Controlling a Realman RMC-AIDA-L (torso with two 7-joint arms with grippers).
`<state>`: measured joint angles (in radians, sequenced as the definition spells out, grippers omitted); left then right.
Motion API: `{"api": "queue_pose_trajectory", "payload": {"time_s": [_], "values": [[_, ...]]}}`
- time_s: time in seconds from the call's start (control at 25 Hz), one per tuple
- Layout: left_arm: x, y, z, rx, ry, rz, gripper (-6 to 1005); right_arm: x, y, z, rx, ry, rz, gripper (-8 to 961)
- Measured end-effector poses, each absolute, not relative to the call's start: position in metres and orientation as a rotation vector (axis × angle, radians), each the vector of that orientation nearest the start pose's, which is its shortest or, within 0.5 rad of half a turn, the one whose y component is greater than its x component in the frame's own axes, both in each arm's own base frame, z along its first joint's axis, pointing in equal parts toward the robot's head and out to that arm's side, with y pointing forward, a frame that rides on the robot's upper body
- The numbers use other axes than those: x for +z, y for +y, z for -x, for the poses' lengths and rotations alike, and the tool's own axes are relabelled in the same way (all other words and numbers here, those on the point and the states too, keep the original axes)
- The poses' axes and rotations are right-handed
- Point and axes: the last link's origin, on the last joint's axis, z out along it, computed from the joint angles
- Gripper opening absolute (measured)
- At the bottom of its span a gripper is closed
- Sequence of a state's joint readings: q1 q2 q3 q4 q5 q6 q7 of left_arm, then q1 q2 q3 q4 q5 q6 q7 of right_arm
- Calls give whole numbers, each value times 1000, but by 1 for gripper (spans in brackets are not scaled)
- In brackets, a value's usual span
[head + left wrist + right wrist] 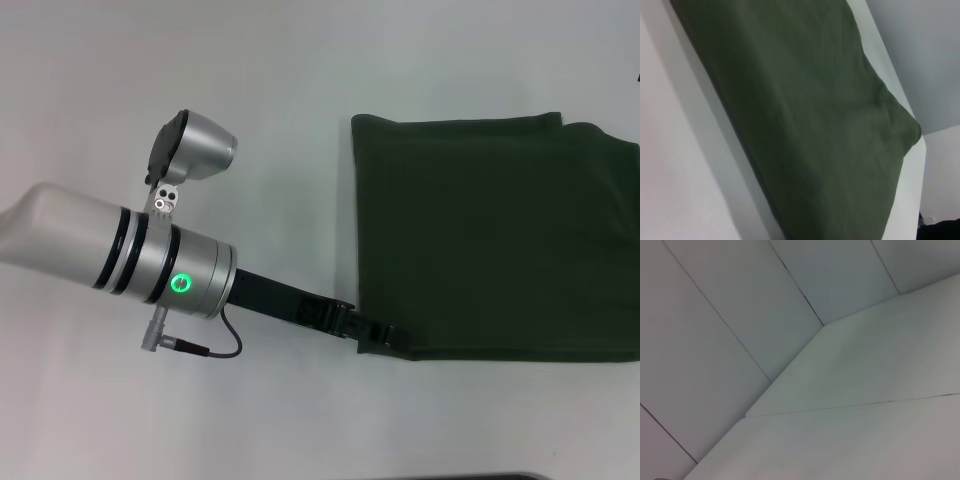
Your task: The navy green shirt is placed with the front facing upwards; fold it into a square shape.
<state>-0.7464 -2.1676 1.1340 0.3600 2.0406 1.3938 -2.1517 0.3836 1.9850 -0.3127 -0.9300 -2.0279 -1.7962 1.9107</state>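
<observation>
Dark olive cotton: the navy green shirt (495, 235), folded near-square on the white worktop (300, 90). Left gripper (385, 338) at its near-left corner; jaws' state cannot be told. Advice: square edges gently, avoid dragging layers.

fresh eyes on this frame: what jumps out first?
The dark green shirt, already folded into a rough square, lies on the white table right of centre and runs off the head view's right edge. The left arm's silver wrist with its green light ring crosses the left side, its left claw at the shirt's near left corner. The right claw is out of sight.
</observation>
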Motion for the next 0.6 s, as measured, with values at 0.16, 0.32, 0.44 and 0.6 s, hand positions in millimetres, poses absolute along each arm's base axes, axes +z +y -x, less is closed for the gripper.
{"api": "queue_pose_trajectory", "payload": {"time_s": [0.16,0.32,0.44,0.6], "values": [[-128,295,208,-191,-1748,2895,794,131,291,-316,878,1184,2279,901],[-128,295,208,-196,-1752,2892,650,131,291,-316,878,1185,2279,901],[-128,295,207,-198,-1754,2891,549,131,291,-317,878,1185,2279,901],[-129,296,208,-199,-1754,2883,274,130,291,-317,879,1186,2279,900]]}}
